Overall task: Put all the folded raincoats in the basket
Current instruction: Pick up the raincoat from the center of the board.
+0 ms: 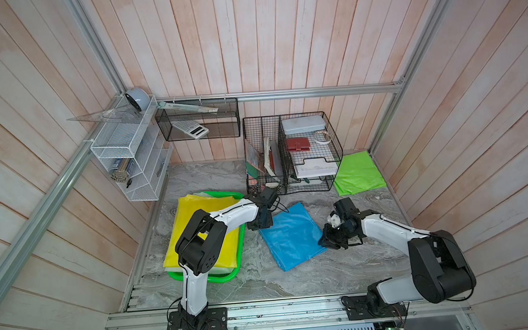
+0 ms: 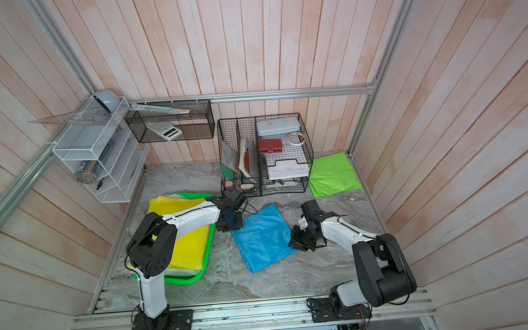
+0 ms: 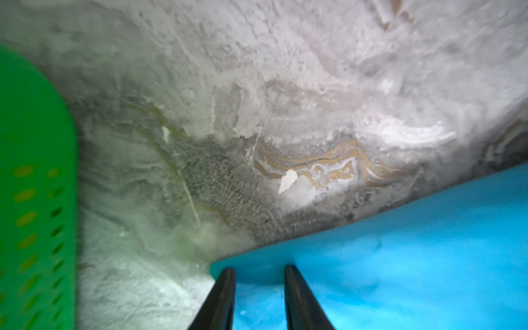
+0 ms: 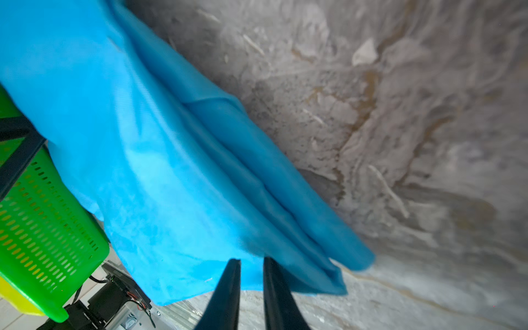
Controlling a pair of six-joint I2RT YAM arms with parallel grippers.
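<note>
A folded blue raincoat (image 1: 292,234) (image 2: 262,235) lies flat on the marbled table, between my two grippers. The bright green basket (image 1: 219,279) (image 2: 185,281) stands to its left, with a folded yellow raincoat (image 1: 193,214) in it. My left gripper (image 1: 260,226) (image 3: 258,271) is over the blue raincoat's (image 3: 400,257) left corner, beside the basket wall (image 3: 28,143). Its jaws stand apart with only the sheet showing behind the gap. My right gripper (image 1: 325,243) (image 4: 251,261) is at the raincoat's (image 4: 143,157) right corner. Its jaws are slightly apart, with nothing pinched between them.
A folded green raincoat (image 1: 359,172) lies at the back right by the wall. Black wire racks (image 1: 293,154) with boxes and books stand at the back. A white mesh shelf (image 1: 130,155) and a black mesh bin (image 1: 197,119) hang at the back left.
</note>
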